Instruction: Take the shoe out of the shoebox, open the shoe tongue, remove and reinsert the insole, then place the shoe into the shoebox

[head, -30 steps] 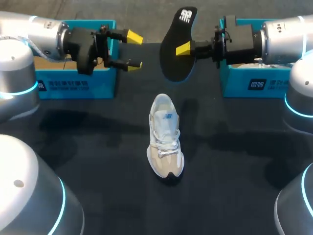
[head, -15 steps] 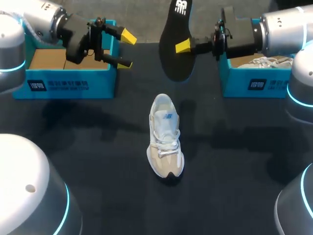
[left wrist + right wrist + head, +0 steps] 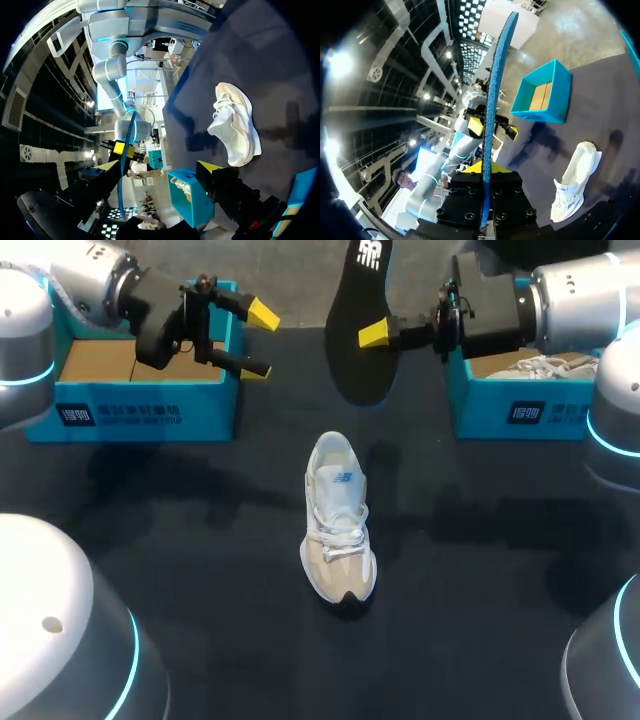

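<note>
A white shoe (image 3: pixel 338 520) lies mid-table, toe toward the near edge; it also shows in the left wrist view (image 3: pixel 235 125) and the right wrist view (image 3: pixel 572 182). Above and behind it hangs the black insole (image 3: pixel 360 330), upright, with my right gripper (image 3: pixel 378 336) shut on its edge. In the right wrist view the insole (image 3: pixel 495 90) stands edge-on, blue, rising from between the fingers. My left gripper (image 3: pixel 258 342) hovers wide open with nothing in it beside the left teal shoebox (image 3: pixel 140 405).
A second teal shoebox (image 3: pixel 520 412) at the back right holds another white shoe (image 3: pixel 540 367). The left box (image 3: pixel 545 95) shows a bare cardboard floor. Dark tabletop surrounds the shoe on all sides.
My right gripper has kept the insole at about the same spot. The left arm has stayed beside the left box, gripper still open. The shoe has not moved.
</note>
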You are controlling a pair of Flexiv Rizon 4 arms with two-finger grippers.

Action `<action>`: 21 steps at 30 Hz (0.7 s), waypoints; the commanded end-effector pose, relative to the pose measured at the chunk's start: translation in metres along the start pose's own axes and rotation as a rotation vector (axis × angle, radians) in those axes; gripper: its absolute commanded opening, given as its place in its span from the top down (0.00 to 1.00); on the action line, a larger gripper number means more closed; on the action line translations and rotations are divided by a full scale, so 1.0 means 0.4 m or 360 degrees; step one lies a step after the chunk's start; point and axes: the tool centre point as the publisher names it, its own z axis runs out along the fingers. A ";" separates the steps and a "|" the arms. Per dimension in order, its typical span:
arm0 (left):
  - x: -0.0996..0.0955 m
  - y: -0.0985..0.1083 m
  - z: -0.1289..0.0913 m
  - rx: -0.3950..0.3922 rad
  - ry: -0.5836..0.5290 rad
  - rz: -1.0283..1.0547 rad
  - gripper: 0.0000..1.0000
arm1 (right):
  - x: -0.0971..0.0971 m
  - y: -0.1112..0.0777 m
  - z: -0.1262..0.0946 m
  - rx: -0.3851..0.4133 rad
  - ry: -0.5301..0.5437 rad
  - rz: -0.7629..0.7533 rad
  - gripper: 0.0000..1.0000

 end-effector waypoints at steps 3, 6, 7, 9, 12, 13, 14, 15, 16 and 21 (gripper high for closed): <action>-0.001 0.001 -0.001 0.0003 0.0003 0.0001 0.00 | -0.019 0.027 0.009 -0.0041 0.0101 -0.0285 1.00; -0.001 0.001 -0.001 0.0003 0.0003 0.0001 0.00 | -0.034 0.044 0.011 -0.0040 0.0121 -0.0413 1.00; -0.001 0.001 -0.001 0.0003 0.0003 0.0001 0.00 | -0.042 0.048 0.012 -0.0014 0.0131 -0.0439 1.00; 0.004 -0.002 -0.007 0.0005 0.0007 -0.0005 0.00 | -0.052 0.057 0.017 -0.0006 0.0145 -0.0499 1.00; 0.016 -0.004 -0.015 -0.0001 0.0027 -0.0016 0.00 | -0.071 0.068 0.025 0.0007 0.0170 -0.0569 1.00; 0.020 -0.005 -0.018 0.0002 0.0032 -0.0018 0.00 | -0.075 0.072 0.028 0.0013 0.0169 -0.0611 1.00; 0.025 -0.006 -0.020 0.0004 0.0040 -0.0024 0.00 | -0.081 0.076 0.030 0.0021 0.0164 -0.0620 1.00; 0.028 -0.007 -0.022 0.0000 0.0045 -0.0024 0.00 | -0.087 0.079 0.032 0.0020 0.0189 -0.0651 1.00; 0.033 -0.008 -0.023 0.0011 0.0062 -0.0023 0.00 | -0.091 0.083 0.034 0.0021 0.0175 -0.0681 1.00; 0.068 -0.017 -0.034 0.0039 0.0131 -0.0050 0.00 | -0.111 0.099 0.043 0.0025 0.0175 -0.0814 1.00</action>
